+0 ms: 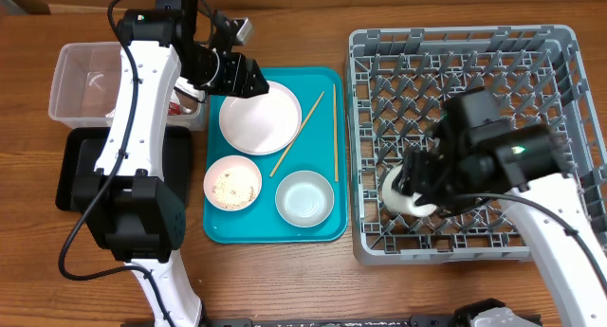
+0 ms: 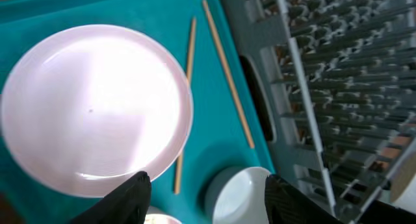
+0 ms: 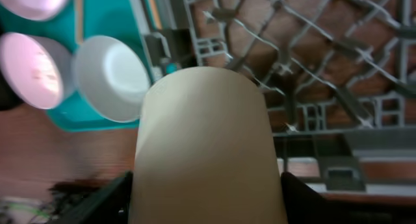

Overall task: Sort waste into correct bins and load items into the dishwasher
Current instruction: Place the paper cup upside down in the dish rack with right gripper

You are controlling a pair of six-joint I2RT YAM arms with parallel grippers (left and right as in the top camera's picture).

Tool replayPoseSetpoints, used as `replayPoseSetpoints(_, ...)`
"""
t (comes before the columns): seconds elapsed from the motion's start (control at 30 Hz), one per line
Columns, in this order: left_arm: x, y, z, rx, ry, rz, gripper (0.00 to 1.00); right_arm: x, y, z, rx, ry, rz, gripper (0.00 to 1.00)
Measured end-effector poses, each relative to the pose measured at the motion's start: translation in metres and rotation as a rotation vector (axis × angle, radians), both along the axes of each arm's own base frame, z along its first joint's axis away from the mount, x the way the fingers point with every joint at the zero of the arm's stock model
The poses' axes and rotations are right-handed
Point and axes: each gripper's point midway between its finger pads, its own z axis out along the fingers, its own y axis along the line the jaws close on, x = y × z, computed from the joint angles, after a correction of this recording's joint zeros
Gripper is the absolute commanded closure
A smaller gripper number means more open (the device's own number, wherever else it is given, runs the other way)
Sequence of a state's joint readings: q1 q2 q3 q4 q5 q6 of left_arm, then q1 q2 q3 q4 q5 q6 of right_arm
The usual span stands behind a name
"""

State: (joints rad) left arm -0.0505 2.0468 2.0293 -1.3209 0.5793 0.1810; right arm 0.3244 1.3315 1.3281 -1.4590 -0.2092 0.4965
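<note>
My right gripper (image 1: 415, 187) is shut on the small white cup (image 1: 406, 200) and holds it low over the front left part of the grey dish rack (image 1: 560, 128). In the right wrist view the cup (image 3: 205, 139) fills the space between my fingers (image 3: 205, 201). My left gripper (image 1: 254, 81) is open and empty above the far edge of the white-pink plate (image 1: 261, 120). In the left wrist view the plate (image 2: 94, 107), two chopsticks (image 2: 184, 100) and an empty pale bowl (image 2: 240, 195) lie below my fingers (image 2: 208, 198). A second bowl (image 1: 232, 183) holds rice-like crumbs.
The dishes sit on a teal serving tray (image 1: 322, 230). A clear tub (image 1: 85, 81) stands at the far left, with something red (image 1: 174, 107) at its right side behind my left arm. A black tray (image 1: 76, 171) lies in front of it.
</note>
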Motion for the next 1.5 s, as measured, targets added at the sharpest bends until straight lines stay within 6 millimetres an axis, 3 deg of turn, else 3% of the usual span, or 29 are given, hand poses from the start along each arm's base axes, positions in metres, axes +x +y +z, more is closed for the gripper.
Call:
replayPoseSetpoints(0.23, 0.001, 0.007, -0.004, 0.045, 0.008, 0.026, 0.41, -0.007, 0.007, -0.02, -0.127, 0.069, 0.011, 0.38)
replayPoseSetpoints(0.47, 0.001, 0.009, -0.005, 0.056, 0.008, 0.03, 0.41, -0.02, 0.018, -0.059, -0.217, 0.211, 0.048, 0.37)
replayPoseSetpoints(0.53, 0.001, 0.009, -0.005, 0.056, 0.008, 0.03, 0.4, -0.025, 0.017, -0.07, -0.239, 0.252, 0.051, 0.28)
replayPoseSetpoints(0.6, 0.001, 0.009, -0.005, 0.056, 0.008, 0.03, 0.4, -0.025, 0.017, -0.077, -0.251, 0.269, 0.04, 0.08)
replayPoseSetpoints(0.67, 0.001, 0.009, -0.005, 0.056, 0.009, 0.032, 0.4, -0.021, 0.02, -0.079, -0.246, 0.258, 0.038, 0.0)
replayPoseSetpoints(0.77, 0.001, 0.009, -0.005, 0.057, 0.01, 0.033, 0.48, -0.015, 0.022, -0.08, -0.235, 0.237, 0.036, 0.0)
replayPoseSetpoints(0.87, 0.003, 0.012, -0.007, 0.074, 0.008, 0.04, 0.48, -0.014, 0.021, -0.079, -0.234, 0.237, 0.028, 0.01)
replayPoseSetpoints(1.03, -0.006, 0.016, -0.001, 0.101, 0.039, 0.044, 0.5, 0.009, 0.023, -0.051, -0.193, 0.166, 0.015, 0.02)
replayPoseSetpoints(1.17, -0.014, 0.017, 0.032, 0.107, 0.025, 0.045, 0.58, 0.045, 0.038, -0.006, -0.118, -0.001, 0.044, 0.02)
replayPoseSetpoints(1.27, -0.026, 0.015, 0.052, 0.123, 0.038, 0.059, 0.58, 0.069, 0.047, 0.031, -0.076, -0.145, 0.071, 0.01)
replayPoseSetpoints(1.37, -0.044, 0.015, 0.046, 0.223, 0.132, 0.129, 0.57, 0.078, 0.043, 0.043, -0.087, -0.199, 0.073, 0.0)
replayPoseSetpoints(1.5, -0.056, 0.0, 0.028, 0.338, 0.186, 0.147, 0.58, 0.088, 0.023, 0.043, -0.113, -0.204, 0.022, 0.0)
